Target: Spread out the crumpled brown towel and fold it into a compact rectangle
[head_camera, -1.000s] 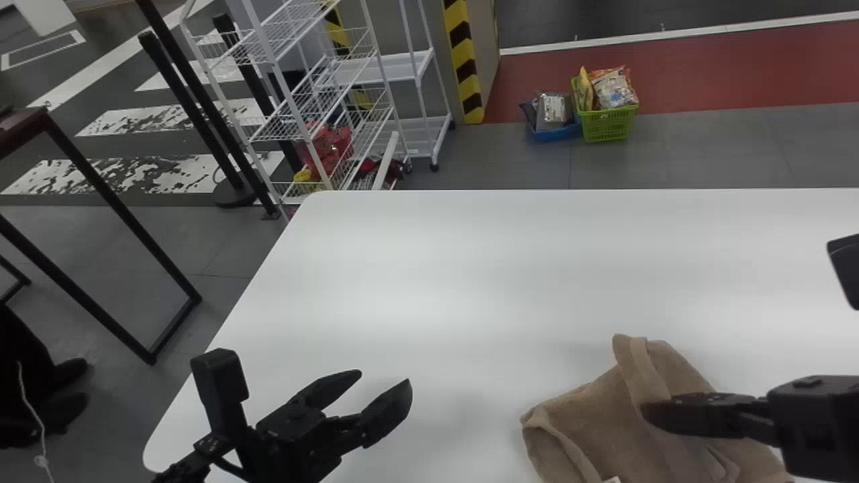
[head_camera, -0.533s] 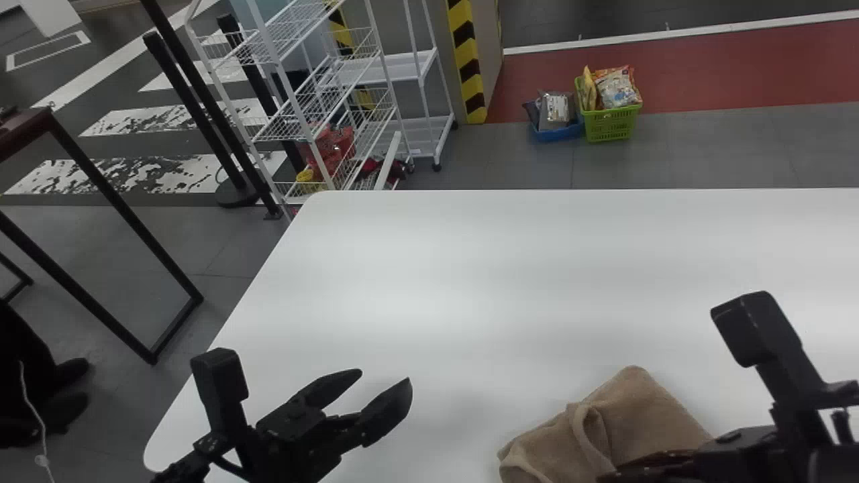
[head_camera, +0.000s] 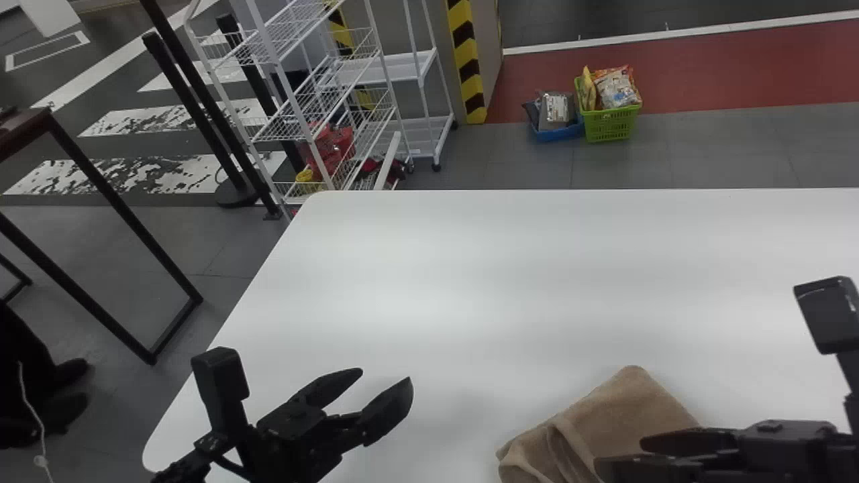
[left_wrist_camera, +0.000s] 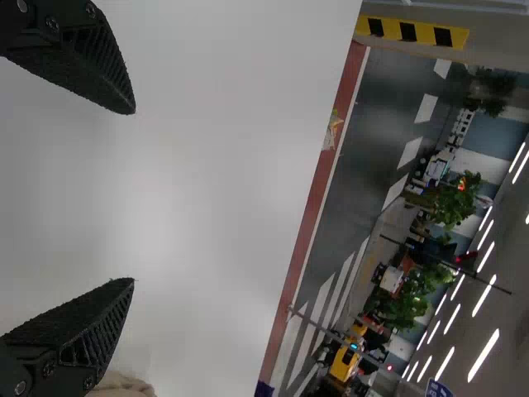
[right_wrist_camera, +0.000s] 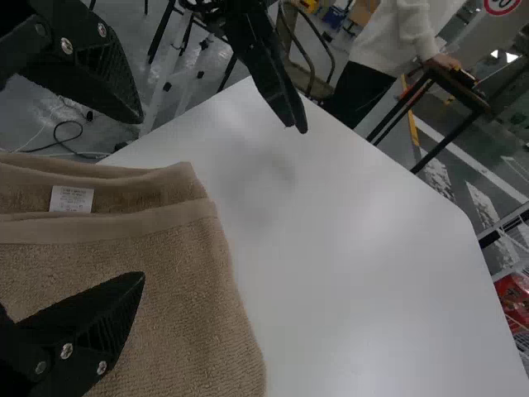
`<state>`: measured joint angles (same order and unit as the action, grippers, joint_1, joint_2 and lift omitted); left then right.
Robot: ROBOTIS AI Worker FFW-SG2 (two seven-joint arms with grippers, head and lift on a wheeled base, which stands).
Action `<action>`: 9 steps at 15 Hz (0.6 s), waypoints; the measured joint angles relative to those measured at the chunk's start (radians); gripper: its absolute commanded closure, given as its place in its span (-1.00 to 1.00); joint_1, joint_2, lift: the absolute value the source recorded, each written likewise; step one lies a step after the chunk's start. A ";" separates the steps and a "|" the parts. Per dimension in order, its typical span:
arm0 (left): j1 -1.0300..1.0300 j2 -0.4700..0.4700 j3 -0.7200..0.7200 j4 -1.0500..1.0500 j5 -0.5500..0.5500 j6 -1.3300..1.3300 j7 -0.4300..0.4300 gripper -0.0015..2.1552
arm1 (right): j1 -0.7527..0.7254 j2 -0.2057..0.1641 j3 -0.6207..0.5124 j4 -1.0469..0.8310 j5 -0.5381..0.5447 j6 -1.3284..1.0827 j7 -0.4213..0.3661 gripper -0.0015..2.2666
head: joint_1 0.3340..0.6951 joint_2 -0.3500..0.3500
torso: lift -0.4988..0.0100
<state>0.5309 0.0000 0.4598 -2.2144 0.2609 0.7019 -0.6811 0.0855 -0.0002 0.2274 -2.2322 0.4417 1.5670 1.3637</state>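
Note:
Near the table's left front, my left gripper (head_camera: pixel 366 396) stands open, well to the left of the towel; in the left wrist view, bare tabletop lies beyond the left gripper (left_wrist_camera: pixel 132 196). The brown towel (head_camera: pixel 624 409) lies partly folded at the front, its left end bunched. Over the towel's right side is my right gripper (head_camera: pixel 621 456). In the right wrist view the right gripper (right_wrist_camera: pixel 142 198) is spread open, with the towel (right_wrist_camera: pixel 186 306), its hem band and a white label between and beyond the fingers.
The white table (head_camera: pixel 470 288) extends behind and between both arms. Past its far edge are a wire rack (head_camera: pixel 302 100) and a green basket (head_camera: pixel 611 121) on the floor. A dark-framed table (head_camera: pixel 100 194) stands off to the left.
The right arm has come nearer the front, then shifted a little right. The towel's raised back flap has dropped and its back corner now lies lower. The left arm has stayed still.

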 measured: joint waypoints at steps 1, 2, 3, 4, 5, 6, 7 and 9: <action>0.000 0.000 -0.001 0.000 0.000 0.000 0.000 -0.92 | 0.006 0.000 0.006 0.003 -0.012 0.000 0.000 -0.53 | 1.00 1.00 | 0.46; 0.000 0.000 -0.001 0.000 0.000 0.000 0.000 -0.92 | 0.019 0.000 0.020 0.009 -0.020 0.000 0.000 -0.32 | 1.00 1.00 | 0.46; 0.000 0.000 0.000 -0.001 0.000 0.000 0.000 -0.92 | 0.040 0.000 0.034 0.011 -0.028 0.000 -0.005 0.05 | 1.00 1.00 | 0.46; 0.001 0.000 0.001 -0.002 0.000 0.000 0.000 -0.92 | 0.063 0.000 0.047 0.010 -0.037 0.000 -0.018 0.32 | 1.00 1.00 | 0.46; 0.002 0.000 0.003 -0.002 0.000 0.000 0.000 -0.92 | 0.089 0.000 0.067 0.002 -0.047 0.000 -0.033 0.51 | 1.00 1.00 | 0.46; 0.002 0.000 0.004 -0.002 0.001 0.000 0.000 -0.92 | 0.105 0.000 0.087 -0.003 -0.052 0.000 -0.038 0.52 | 1.00 1.00 | 0.46; 0.002 0.000 0.004 -0.002 0.001 0.000 0.000 -0.92 | 0.115 0.000 0.114 -0.007 -0.054 0.000 -0.040 0.52 | 1.00 1.00 | 0.46; 0.002 0.000 0.005 0.000 0.001 0.000 -0.001 -0.92 | 0.119 0.000 0.162 -0.008 -0.054 0.000 -0.055 0.52 | 1.00 1.00 | 0.46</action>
<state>0.5333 0.0000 0.4647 -2.2148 0.2623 0.7019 -0.6825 0.2049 0.0000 0.3898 -2.2400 0.3878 1.5670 1.3091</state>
